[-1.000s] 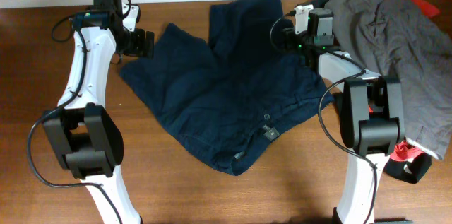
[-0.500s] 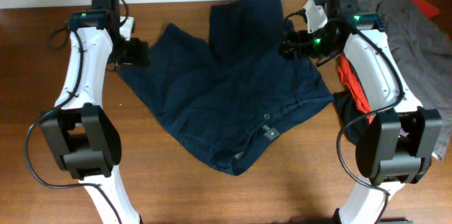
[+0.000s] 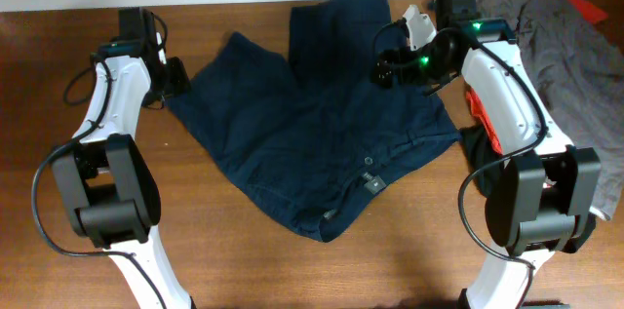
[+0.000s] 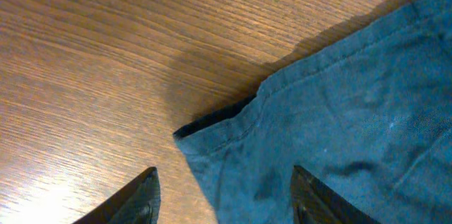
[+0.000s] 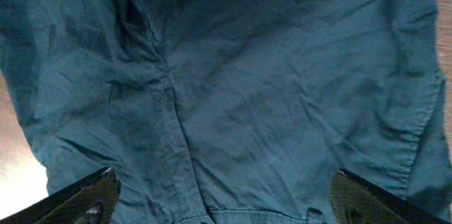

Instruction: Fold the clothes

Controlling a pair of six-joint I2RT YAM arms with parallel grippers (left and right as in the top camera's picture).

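The dark navy shorts (image 3: 312, 129) lie spread flat on the wooden table, two legs toward the back, waistband with button (image 3: 368, 161) and pale label (image 3: 373, 183) toward the front. My left gripper (image 3: 175, 80) is open, just above the left leg's outer corner (image 4: 212, 121), holding nothing. My right gripper (image 3: 388, 67) is open above the right side of the shorts (image 5: 240, 90), fingers wide apart over the cloth, holding nothing.
A grey garment (image 3: 575, 65) lies piled at the back right, with red cloth (image 3: 485, 119) beside and under it. Bare wood (image 3: 224, 260) runs along the front and the left of the table.
My right arm rose over the shorts' right leg. My left gripper drew back left to the leg's outer corner.
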